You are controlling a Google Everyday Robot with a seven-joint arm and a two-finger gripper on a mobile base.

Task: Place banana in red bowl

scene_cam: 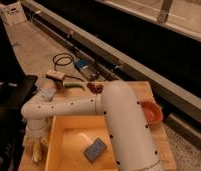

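Note:
My gripper hangs at the table's front-left corner, on the end of the white arm that reaches left across the scene. It points down onto the banana, a pale yellow shape lying just left of the yellow tub. The wrist hides the banana's upper part, so contact is unclear. The red bowl sits on the right side of the wooden table, behind the arm's thick upper link and far from the gripper.
A large yellow tub holding a blue sponge fills the table's front. A green vegetable and a small reddish object lie at the back edge. A black cable coils on the floor beyond.

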